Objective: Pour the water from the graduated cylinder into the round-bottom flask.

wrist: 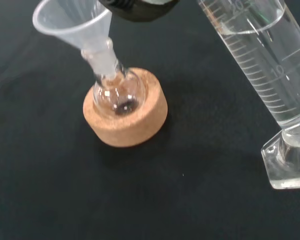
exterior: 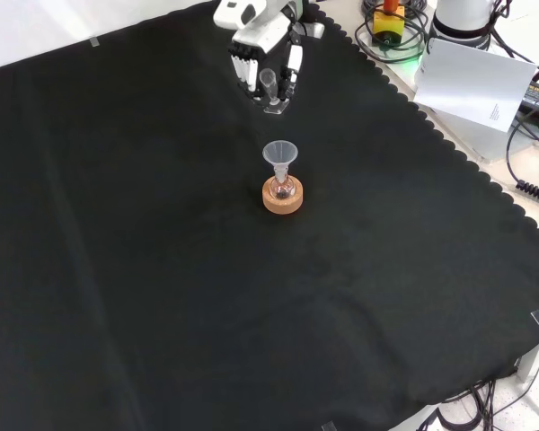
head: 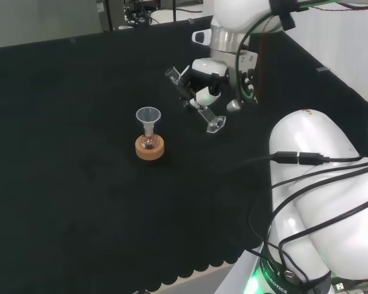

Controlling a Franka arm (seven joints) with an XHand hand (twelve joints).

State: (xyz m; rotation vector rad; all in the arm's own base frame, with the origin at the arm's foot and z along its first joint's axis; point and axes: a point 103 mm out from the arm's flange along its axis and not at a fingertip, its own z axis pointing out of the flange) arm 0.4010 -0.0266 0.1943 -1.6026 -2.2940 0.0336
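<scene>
The robot hand (head: 210,86) has its fingers curled round the graduated cylinder (head: 194,100), holding it tilted, its base well above the desk (head: 80,184). The round-bottom flask (head: 149,142) stands a little way off from the robot hand on a cork ring (head: 150,148), with a funnel (head: 148,116) in its neck. Water shows in the clear, marked cylinder. Tipping before the lip reaches the funnel would spill water onto the cloth; a knock could topple the small flask.
</scene>
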